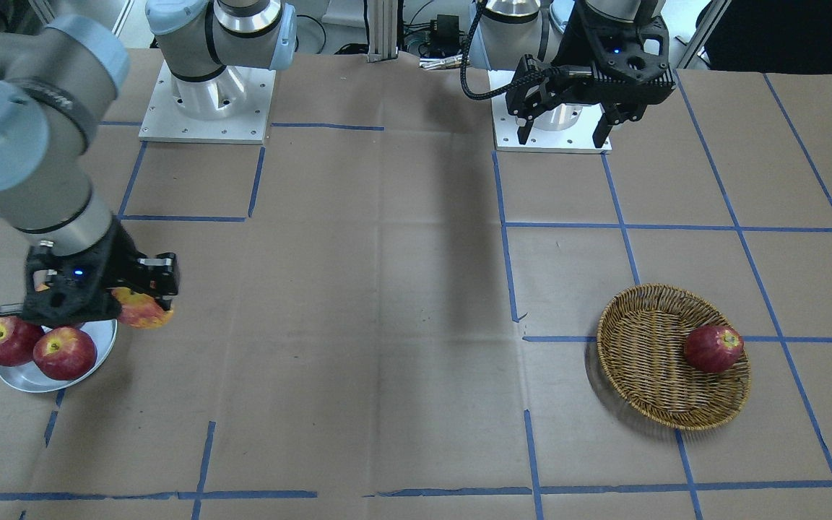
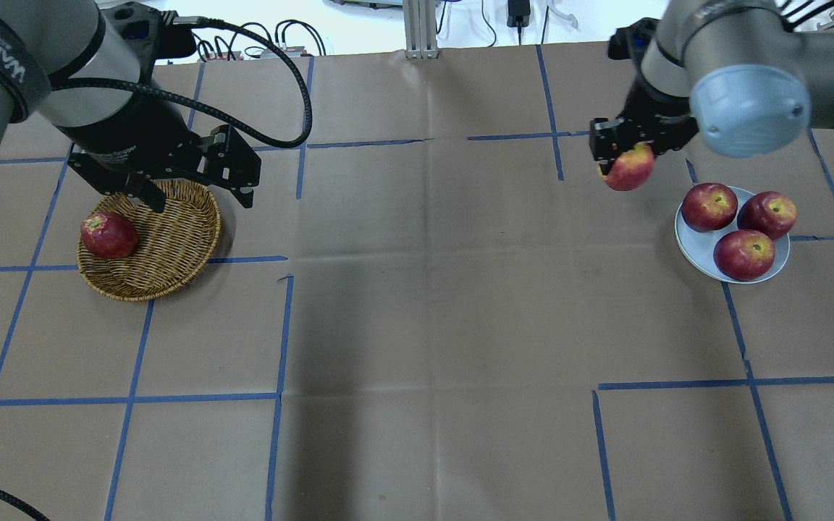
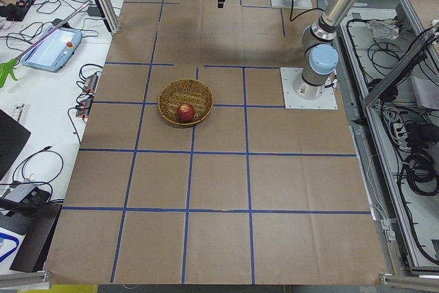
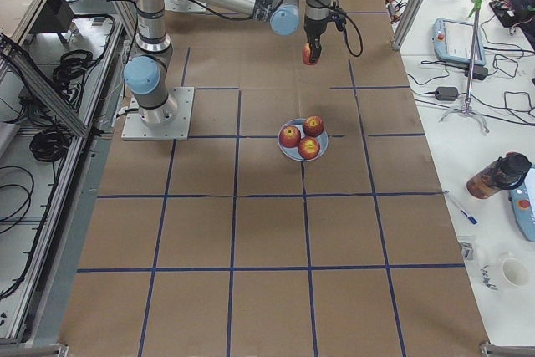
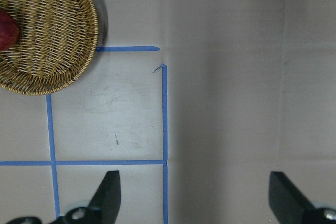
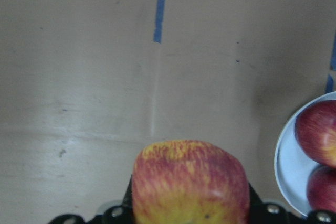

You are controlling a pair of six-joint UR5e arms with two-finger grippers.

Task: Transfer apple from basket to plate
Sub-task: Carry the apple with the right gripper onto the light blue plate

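Robotics lab, not a home or kitchen. The tabletop (image 2: 417,325) was wrapped in brown paper with a blue tape grid (image 2: 279,333) running under the left pincer (image 2: 201,204) and the right pincer (image 2: 623,163). Each UR arm was bolted to a metal base plate (image 1: 159,124), well behind its pincer. An aluminium extrusion post (image 2: 419,29) stood at the far edge, between the two pincers. A bench well beyond the right pincer held a teach pendant (image 4: 454,39), chargers and a bottle (image 4: 500,177). Cable bundles (image 3: 411,162) lay in the frame behind the arms.
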